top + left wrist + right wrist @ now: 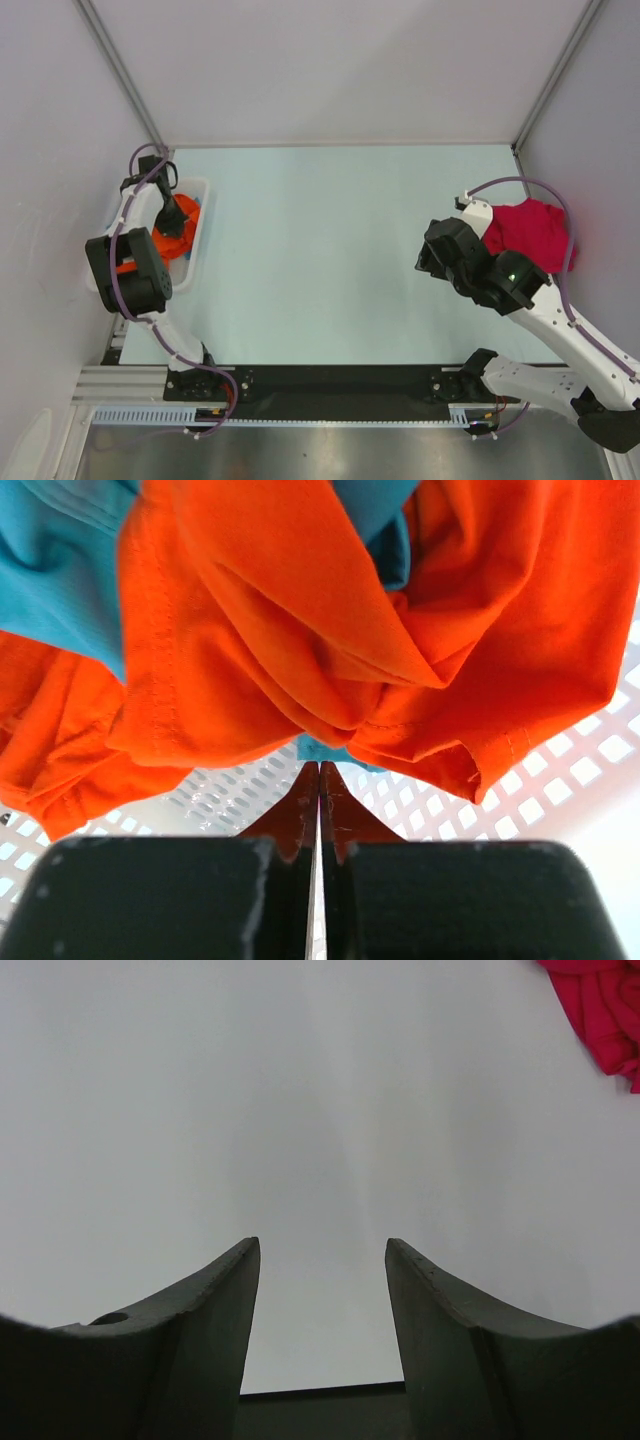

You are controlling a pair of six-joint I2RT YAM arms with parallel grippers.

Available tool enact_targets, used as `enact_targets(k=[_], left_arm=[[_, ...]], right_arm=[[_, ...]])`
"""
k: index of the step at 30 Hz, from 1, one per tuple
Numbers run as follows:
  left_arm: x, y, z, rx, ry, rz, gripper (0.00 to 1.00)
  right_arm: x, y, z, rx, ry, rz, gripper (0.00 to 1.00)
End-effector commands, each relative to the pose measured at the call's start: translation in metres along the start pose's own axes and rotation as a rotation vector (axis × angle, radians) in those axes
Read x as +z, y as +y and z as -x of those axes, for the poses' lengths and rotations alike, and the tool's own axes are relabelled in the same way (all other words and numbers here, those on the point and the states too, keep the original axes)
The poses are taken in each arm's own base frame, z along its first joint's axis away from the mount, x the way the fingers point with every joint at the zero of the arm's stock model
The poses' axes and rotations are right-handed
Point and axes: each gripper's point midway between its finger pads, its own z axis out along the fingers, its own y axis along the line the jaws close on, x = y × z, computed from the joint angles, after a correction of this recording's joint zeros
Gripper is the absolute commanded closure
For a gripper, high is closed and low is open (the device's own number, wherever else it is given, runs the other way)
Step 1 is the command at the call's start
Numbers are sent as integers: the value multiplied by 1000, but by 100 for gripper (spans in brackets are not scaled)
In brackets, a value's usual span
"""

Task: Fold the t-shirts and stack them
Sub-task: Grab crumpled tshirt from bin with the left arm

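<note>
The orange t-shirt point(300, 610) lies bunched in the white mesh basket point(570, 770), tangled with the teal t-shirt point(50, 570). My left gripper point(320, 768) is shut, its tips empty, just short of the lower folds of the orange cloth where they gather, with a scrap of teal right beside them. From above, the left gripper point(172, 216) reaches down into the basket point(203, 190) toward the orange t-shirt point(186, 232). The crimson t-shirt point(530, 232) lies crumpled at the right of the table. My right gripper point(428, 258) hovers open and empty just left of it; the crimson t-shirt point(605, 1010) shows at its view's top right corner.
The basket stands against the left wall. Pale walls close the table at the back and on both sides. A black rail point(340, 380) runs along the near edge between the arm bases.
</note>
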Motion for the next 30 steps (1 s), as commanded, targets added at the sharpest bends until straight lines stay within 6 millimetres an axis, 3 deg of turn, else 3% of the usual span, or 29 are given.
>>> enact_targets(k=[1,3,6,7,8,12,21,30], left_arm=[[-2,-10,5,-12,-25,-59,99],[-7,-6,11,-18,-48,-37,97],[-10,2,17,-23,-67,3,50],[-9,11,19,-35,-69,42,30],[-9,16,18,-52,-65,57,26],[-6,34,14,-105,-59,82,23],[-6,48,11,-140,-71,100,23],[7,39,9,-123,-50,56,29]], right_arm=[[-1,-3,10,3,-39,-16,41],[0,-1,10,-1,-35,-13,41],[2,3,10,-1,-30,-5,41],[2,5,11,1,-33,0,41],[2,4,10,-2,-31,-2,41],[3,5,10,-12,-29,-3,41],[5,12,14,-28,-26,7,41],[5,13,14,-31,-23,8,41]])
